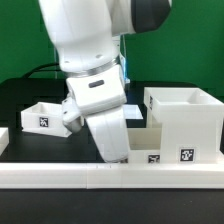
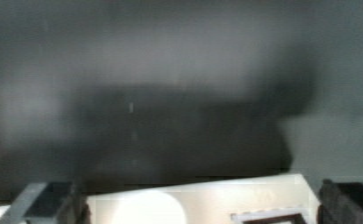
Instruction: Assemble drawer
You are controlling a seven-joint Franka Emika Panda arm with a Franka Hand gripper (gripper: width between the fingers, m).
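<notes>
arm: one, glossy white moulded shells with a dark joint at the top (image 1: 95, 60); it fills the middle of the exterior view and slants down toward the table.
gripper: (image 2: 196, 207) in the wrist view the two dark fingers (image 2: 39, 203) stand wide apart at opposite edges of the picture. A flat white part lies between them. I cannot tell whether either pad touches it.
flat white part: (image 2: 196, 198) smooth, matte, straight-edged, one black-and-white tag on its face. The view is blurred.
large box: one (image 1: 185, 125), white, square, thin flat walls, open on top. It stands on the exterior view's right, just beside the arm's lower end.
small box: one (image 1: 40, 115), white, lower, with slanted-looking walls. It sits on the exterior view's left, well apart from the large box.
low white piece: one (image 1: 150, 154), against the foot of the large box, partly hidden by the arm. Whether it is the part seen from the wrist, I cannot tell.
tags: four in the exterior view, one each on the small box and the low white piece and two on the large box.
front rail: one long white bar (image 1: 60, 178) across the foreground.
table: matte black (image 1: 20, 95).
backdrop: plain green (image 1: 195, 45).
</notes>
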